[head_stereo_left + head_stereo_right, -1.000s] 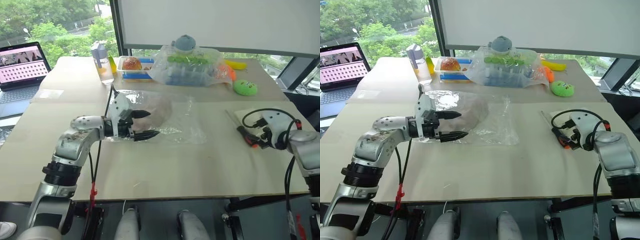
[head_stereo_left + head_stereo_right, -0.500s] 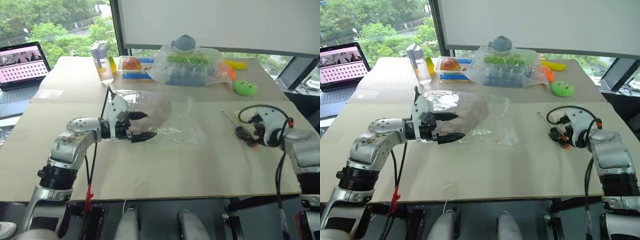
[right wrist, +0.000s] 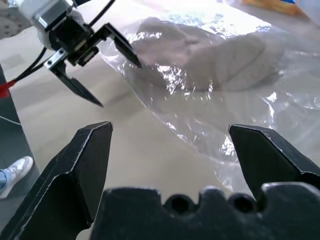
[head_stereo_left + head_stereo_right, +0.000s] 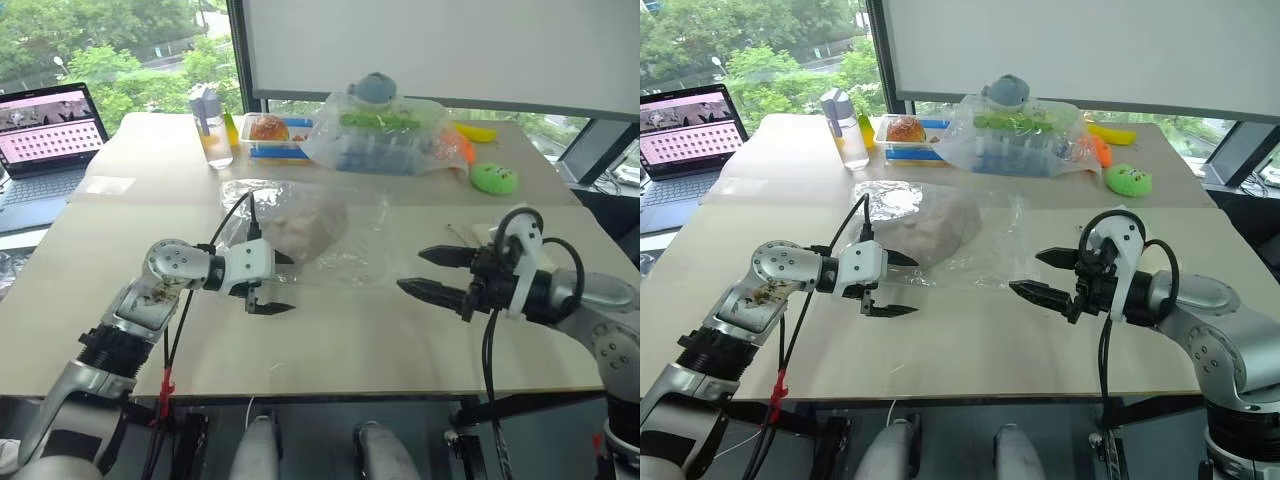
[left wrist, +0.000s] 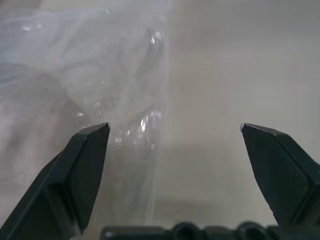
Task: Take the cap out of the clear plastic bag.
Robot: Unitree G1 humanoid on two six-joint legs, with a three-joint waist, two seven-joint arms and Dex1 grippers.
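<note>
Cap (image 4: 937, 226) dulled behind crinkly clear plastic bag (image 4: 985, 255), brim & button not readable; laptop (image 4: 680, 125) cut by frame edge.

No text, label, brand or number can be read anywhere. The laptop (image 4: 45, 125) at the far left of the worktop (image 4: 330, 340) shows a pink screen with rows of small marks, possibly writing or icons, too small to make out.

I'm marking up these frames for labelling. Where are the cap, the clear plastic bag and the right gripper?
cap (image 4: 940, 226): right eye view, on its fabric crown, inside the bag.
clear plastic bag (image 4: 992, 262): right eye view, on flat film beside the cap.
right gripper (image 4: 1048, 274): right eye view, midway between its open fingertips.
</note>
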